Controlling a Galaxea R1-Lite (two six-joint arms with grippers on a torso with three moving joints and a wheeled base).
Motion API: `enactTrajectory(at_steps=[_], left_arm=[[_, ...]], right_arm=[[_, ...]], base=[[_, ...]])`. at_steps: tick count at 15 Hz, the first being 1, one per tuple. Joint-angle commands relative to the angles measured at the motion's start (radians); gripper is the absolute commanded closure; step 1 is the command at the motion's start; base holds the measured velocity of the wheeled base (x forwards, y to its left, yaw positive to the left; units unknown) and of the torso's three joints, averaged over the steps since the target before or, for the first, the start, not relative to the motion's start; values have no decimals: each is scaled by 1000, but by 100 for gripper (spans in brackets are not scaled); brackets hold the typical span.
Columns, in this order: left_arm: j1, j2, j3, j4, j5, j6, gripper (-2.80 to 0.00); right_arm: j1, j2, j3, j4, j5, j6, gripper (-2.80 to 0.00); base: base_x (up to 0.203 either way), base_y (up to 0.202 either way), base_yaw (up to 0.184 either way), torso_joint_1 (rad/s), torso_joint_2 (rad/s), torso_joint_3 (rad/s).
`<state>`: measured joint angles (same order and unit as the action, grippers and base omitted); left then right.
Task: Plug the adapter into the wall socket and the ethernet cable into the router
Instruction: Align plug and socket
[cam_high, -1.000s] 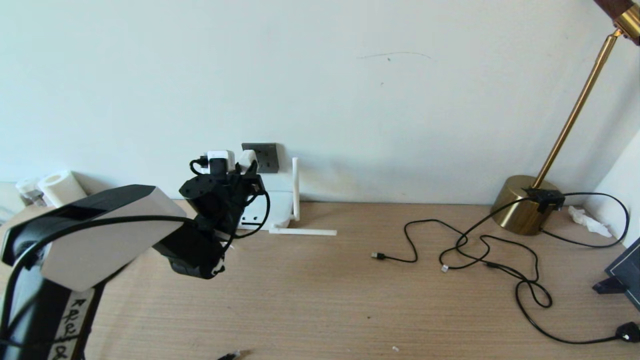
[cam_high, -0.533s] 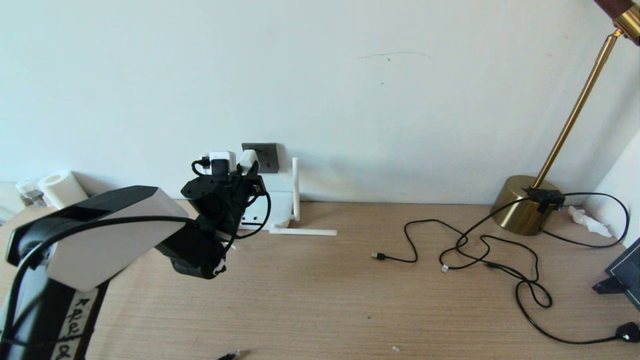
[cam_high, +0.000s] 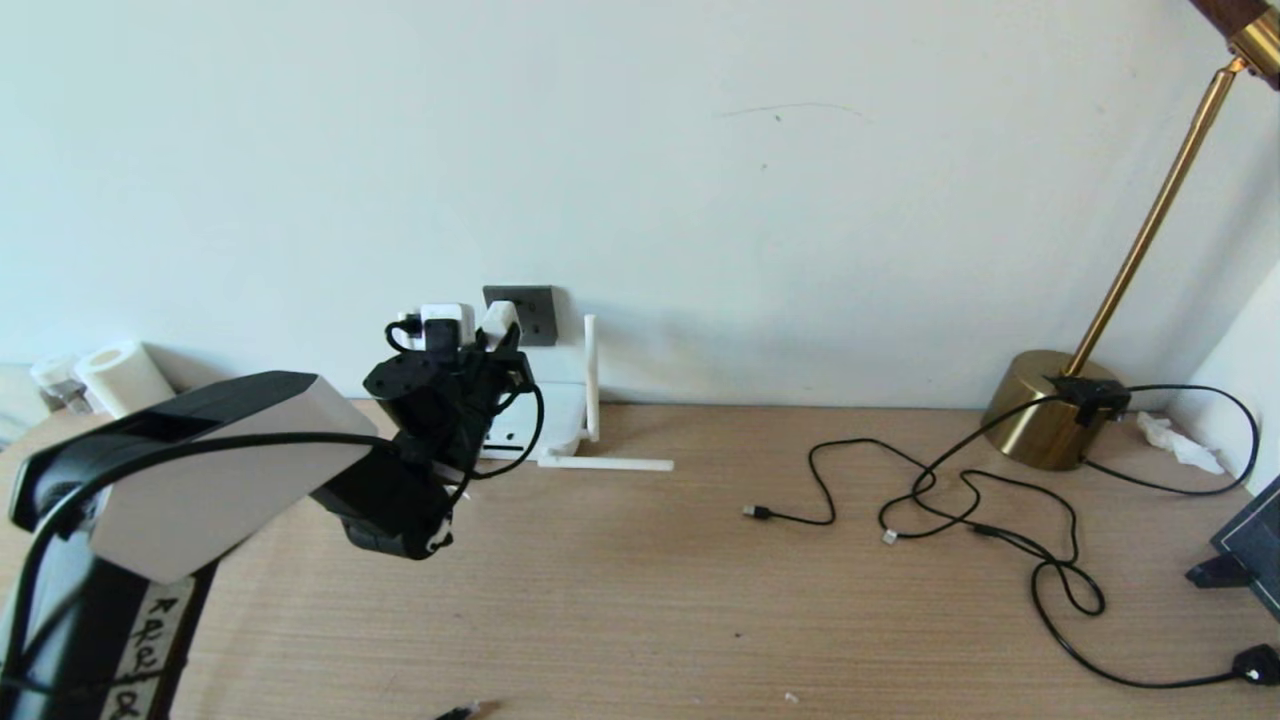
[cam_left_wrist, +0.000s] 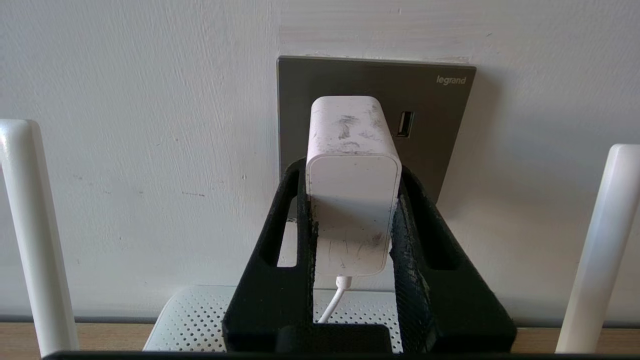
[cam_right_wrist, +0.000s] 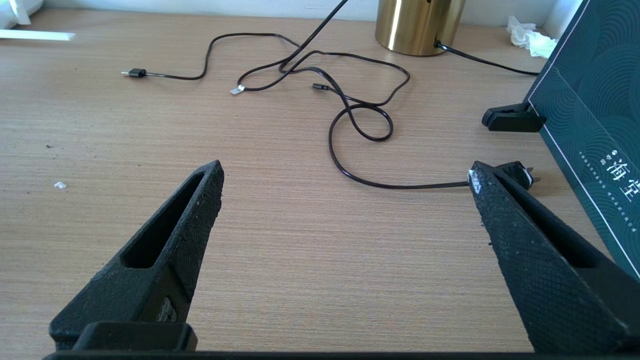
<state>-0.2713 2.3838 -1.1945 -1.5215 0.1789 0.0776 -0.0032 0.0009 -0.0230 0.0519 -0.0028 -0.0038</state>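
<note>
The white adapter (cam_left_wrist: 352, 200) is clamped between the black fingers of my left gripper (cam_left_wrist: 352, 172), which is shut on its sides. The adapter's far end meets the dark grey wall socket (cam_left_wrist: 440, 115), and its prongs are hidden. A thin white cord hangs from the adapter over the white router (cam_left_wrist: 200, 320), whose antennas (cam_left_wrist: 35, 230) stand on either side. In the head view the left gripper (cam_high: 495, 335) is at the wall socket (cam_high: 530, 312), above the router (cam_high: 560, 415). The ethernet cable's clear-tipped plug (cam_high: 889, 537) lies loose on the table. My right gripper (cam_right_wrist: 345, 167) hangs open over bare wood.
A brass lamp base (cam_high: 1050, 405) stands at the back right with black cables tangled in front of it. A thin USB cable's plug (cam_high: 757, 512) lies mid-table. At the right edge stands a dark green box (cam_right_wrist: 595, 125) with a black clip. A paper roll (cam_high: 120, 375) sits far left.
</note>
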Motion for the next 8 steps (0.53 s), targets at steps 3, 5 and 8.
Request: enactTrajectory(at_steps=[3,5,8], left_arm=[[0,2,9,-9,2,1,0],[0,5,10,-9,2,1,0],[0,8,7,-9,1,1,0]], right_arm=[[0,1,0,0,0,-1,-280],[0,1,0,0,0,-1,-280],[0,1,0,0,0,-1,-280]], base=[[0,0,0,0,0,0],[0,0,0,0,0,0],[0,0,0,0,0,0]])
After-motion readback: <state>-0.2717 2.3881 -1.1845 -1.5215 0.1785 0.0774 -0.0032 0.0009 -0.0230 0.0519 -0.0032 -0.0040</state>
